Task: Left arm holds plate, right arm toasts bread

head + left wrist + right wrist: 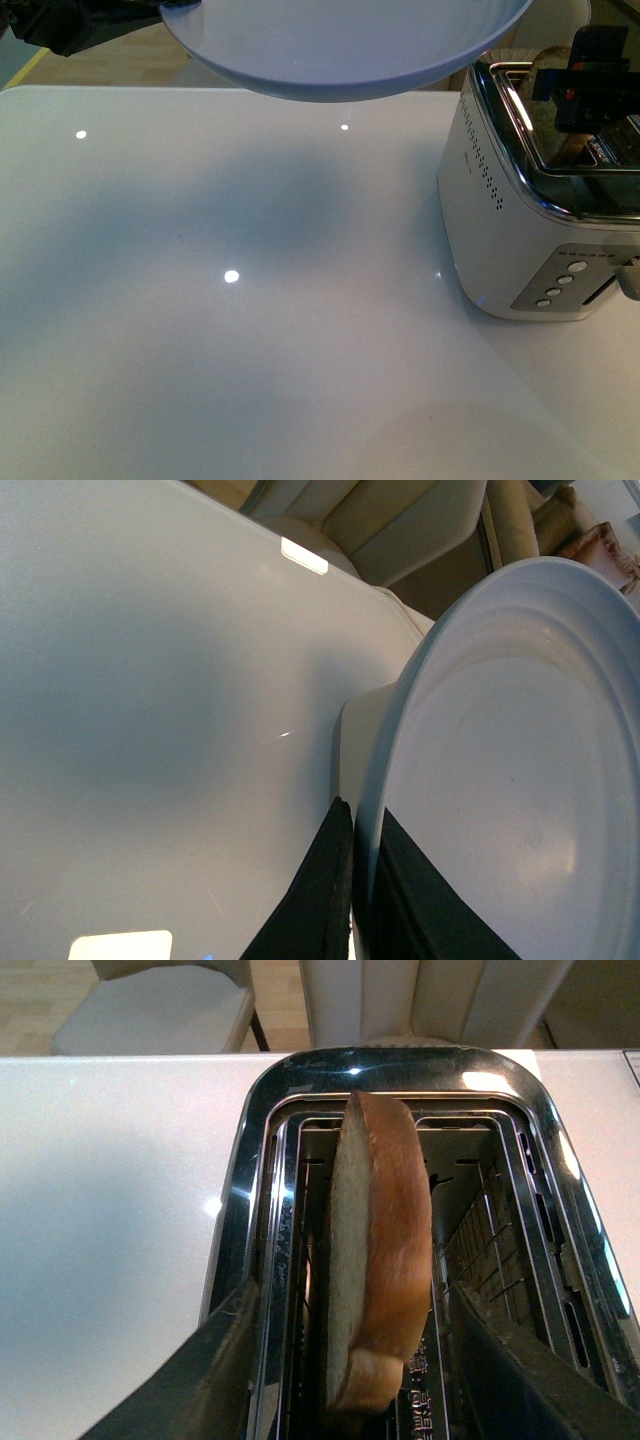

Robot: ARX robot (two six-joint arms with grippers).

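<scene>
The pale blue-grey plate [350,50] hangs in the air above the far side of the white table, seen from below in the front view. My left gripper [358,815] is shut on the plate [520,760], one black finger [315,900] on each side of its rim. The bread [380,1240] stands on edge in one slot of the white and chrome toaster [400,1065], its browned crust sticking up above the slot. My right gripper [350,1295] is open right above the toaster. Its fingers [200,1380] straddle the slice without touching it.
The toaster [500,230] stands at the right edge of the glossy white table [230,300], its buttons [558,285] facing the front. The right arm [595,80] is above it. Pale chairs [160,1005] stand beyond the table's far edge.
</scene>
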